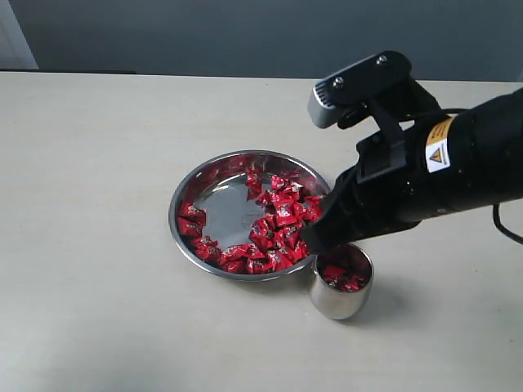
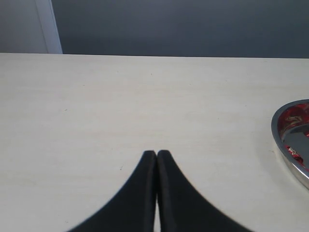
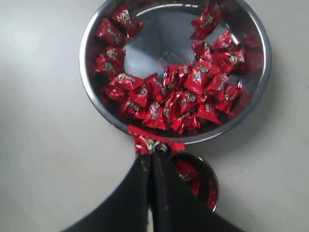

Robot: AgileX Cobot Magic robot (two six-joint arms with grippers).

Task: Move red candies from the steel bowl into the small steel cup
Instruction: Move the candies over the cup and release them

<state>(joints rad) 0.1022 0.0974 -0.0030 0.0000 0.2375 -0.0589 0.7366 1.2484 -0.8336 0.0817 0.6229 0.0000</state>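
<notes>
- The red candies were small and shiny, in crinkly wrappers with tiny white marks.
- Most of them lay heaped in the steel bowl, on the side nearest the cup. The rest of the bowl's flat bottom was bare and shone like a mirror.
- The small steel cup stood on the table just beside the bowl, with a few red candies already inside.
- In the room view, the right claw reached down at the bowl's rim by the cup, but its tips were hard to see.
- The right wrist view showed them: the claw was pinched tight on one red candy, by the bowl's rim.
- Only the left wrist view showed the left claw. Its fingers were pressed together with nothing between them, over bare table, apart from the bowl.
</notes>
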